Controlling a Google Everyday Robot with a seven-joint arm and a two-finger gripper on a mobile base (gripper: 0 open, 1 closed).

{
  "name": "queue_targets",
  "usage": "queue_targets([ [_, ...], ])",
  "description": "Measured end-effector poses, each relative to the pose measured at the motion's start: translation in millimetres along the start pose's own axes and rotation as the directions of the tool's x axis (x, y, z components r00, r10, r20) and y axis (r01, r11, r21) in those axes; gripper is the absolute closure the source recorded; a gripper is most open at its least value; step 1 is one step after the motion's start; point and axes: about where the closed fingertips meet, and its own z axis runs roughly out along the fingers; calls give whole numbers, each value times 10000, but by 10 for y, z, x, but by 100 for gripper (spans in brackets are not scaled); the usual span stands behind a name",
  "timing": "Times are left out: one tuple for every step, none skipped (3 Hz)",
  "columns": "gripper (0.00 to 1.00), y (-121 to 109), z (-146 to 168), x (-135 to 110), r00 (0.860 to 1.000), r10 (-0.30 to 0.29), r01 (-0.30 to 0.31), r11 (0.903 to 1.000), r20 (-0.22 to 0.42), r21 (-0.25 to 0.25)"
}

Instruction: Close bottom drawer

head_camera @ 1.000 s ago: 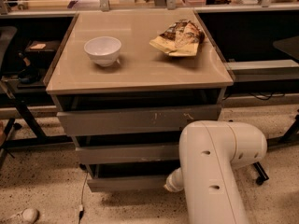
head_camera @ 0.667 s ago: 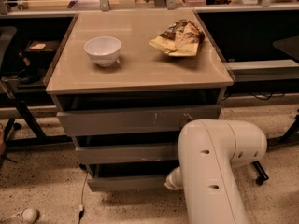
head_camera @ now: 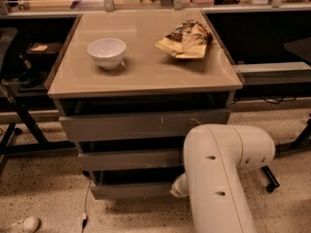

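Bottom drawer (head_camera: 130,190) sits lowest of three under the desk (head_camera: 146,79), toward 6 o'clock in the view. Its grey front stands a little forward of the middle drawer (head_camera: 127,159) above it, so it looks partly open. Its long axis runs from 9 o'clock to 3 o'clock.

A white robot arm (head_camera: 219,178) fills the 5 o'clock corner. The claw (head_camera: 176,190) is at the arm's tip, right up against the right end of the drawer's front and mostly hidden by the arm. Whether it is wide, narrow or holding anything cannot be told.

From the claw, most of the drawer front stretches away toward 9 o'clock, and the cabinet lies toward 12 o'clock. Closing probably needs a push toward 12 o'clock. Pushing so near one end could skew the drawer.

On the desk, a white bowl (head_camera: 107,52) sits at 10 o'clock and a snack bag (head_camera: 187,39) at 1 o'clock.
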Motion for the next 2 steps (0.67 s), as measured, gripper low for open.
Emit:
queue_targets([
  [60,0,0,0,10000,0,0,10000,0,0],
  [36,0,0,0,10000,0,0,10000,0,-1],
])
